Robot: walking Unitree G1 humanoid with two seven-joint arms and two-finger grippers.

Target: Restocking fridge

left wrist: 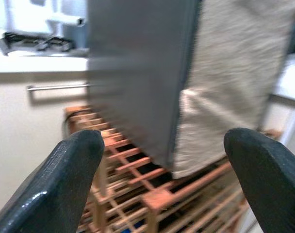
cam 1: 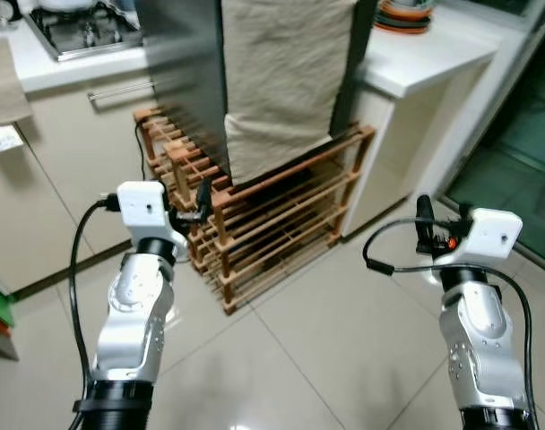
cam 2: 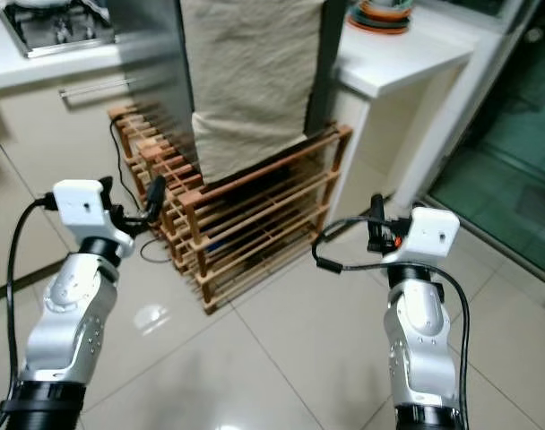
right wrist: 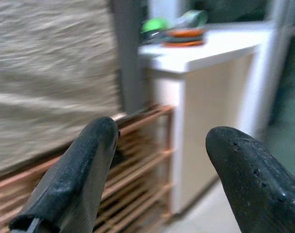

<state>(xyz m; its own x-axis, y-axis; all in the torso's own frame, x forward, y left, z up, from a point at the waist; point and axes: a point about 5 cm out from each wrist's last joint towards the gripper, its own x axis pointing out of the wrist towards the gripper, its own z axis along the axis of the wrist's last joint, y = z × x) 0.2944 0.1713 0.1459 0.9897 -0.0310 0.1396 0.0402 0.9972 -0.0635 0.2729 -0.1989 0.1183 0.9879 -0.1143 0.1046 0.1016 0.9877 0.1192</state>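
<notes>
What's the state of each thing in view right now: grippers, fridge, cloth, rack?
left gripper: open, holding nothing, raised toward the fridge.
right gripper: open, holding nothing, raised beside the rack.
fridge: grey, door edge faces the robot; open or shut, cannot tell.
beige cloth: hanging down over the fridge front, reaching the rack top.
wooden rack: upright on the floor under the fridge, shelves look bare.
stacked dishes: resting on the white counter.

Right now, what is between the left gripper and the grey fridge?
In the left eye view, the wooden rack stands between the left gripper and the grey fridge, under the beige cloth.
</notes>
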